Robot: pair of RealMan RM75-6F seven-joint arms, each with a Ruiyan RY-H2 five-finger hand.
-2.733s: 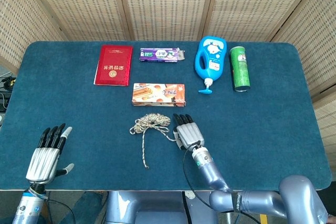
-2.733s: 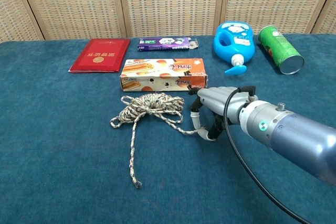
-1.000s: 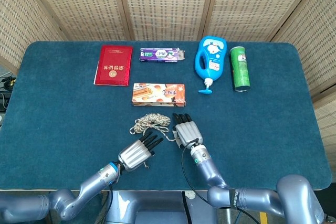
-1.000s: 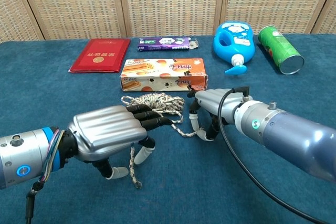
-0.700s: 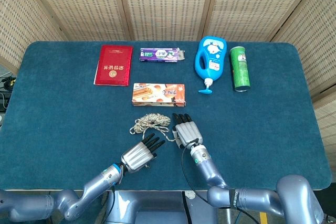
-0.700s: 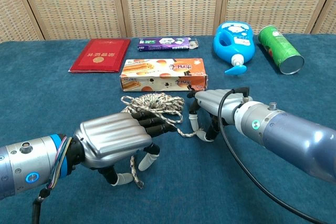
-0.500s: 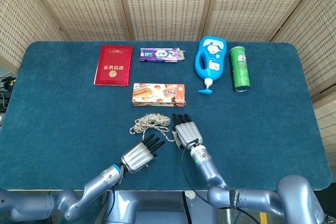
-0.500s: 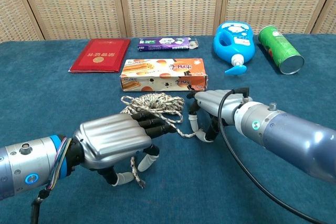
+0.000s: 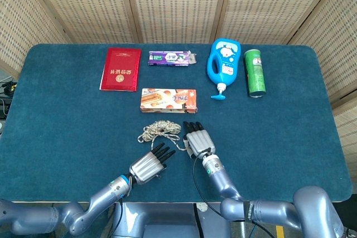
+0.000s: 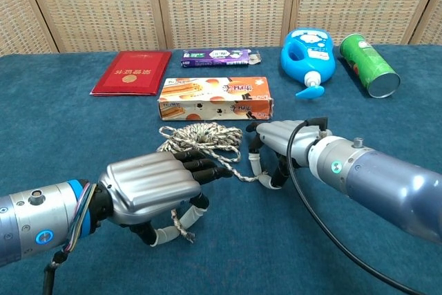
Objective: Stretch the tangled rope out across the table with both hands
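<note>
Rope (image 10: 200,136) lies bunched, tails toward the robot, each pinched by left hand (image 10: 148,188) and right hand (image 10: 276,144) fingers.

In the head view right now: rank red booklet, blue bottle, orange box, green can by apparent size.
1. red booklet
2. blue bottle and orange box: they cover about the same area, so no ranking between them
3. green can
All lie at a similar depth, so nearness hardly skews this.

Left hand (image 10: 148,188) and right hand (image 10: 283,141): ribbed silver backs, black fingers, white tips; blue-grey forearms, black cables.
</note>
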